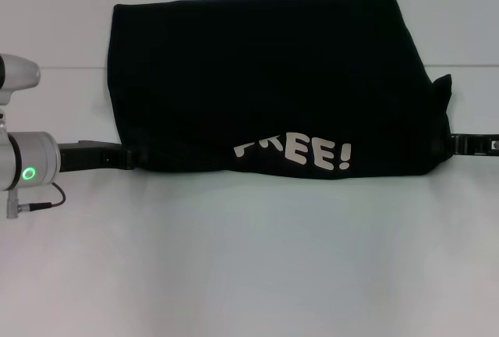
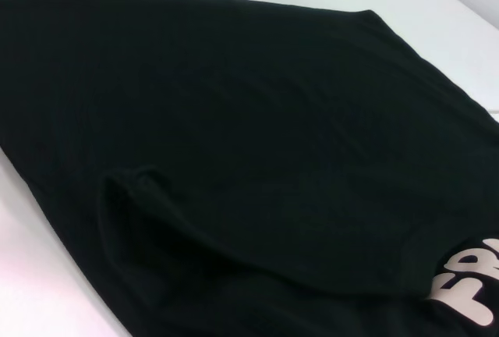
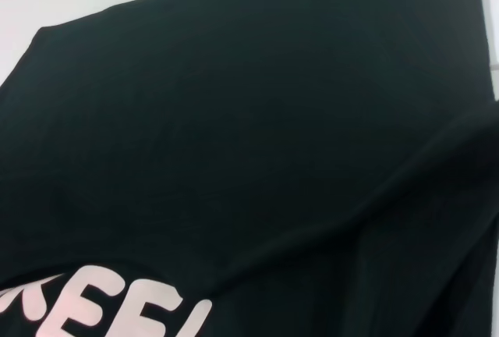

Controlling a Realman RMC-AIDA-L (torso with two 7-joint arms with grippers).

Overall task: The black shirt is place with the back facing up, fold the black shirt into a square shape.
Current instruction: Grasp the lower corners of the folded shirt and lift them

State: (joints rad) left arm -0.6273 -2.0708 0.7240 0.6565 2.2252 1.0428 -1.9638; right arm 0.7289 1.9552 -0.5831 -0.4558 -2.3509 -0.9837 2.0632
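Jaws of both grippers hide under the black shirt edges, state unclear, left gripper and right gripper seemingly carrying the near hem for a fold.

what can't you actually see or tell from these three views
- Left gripper, head view: its tip is tucked under the black shirt, so open or shut is unknown.
- Right gripper, head view: the shirt's right corner covers its end, and the arm is cut by the picture edge.
- White lettering, head view: the first letters are partly folded under.
- Both wrist views: fabric fills them; no fingers show.
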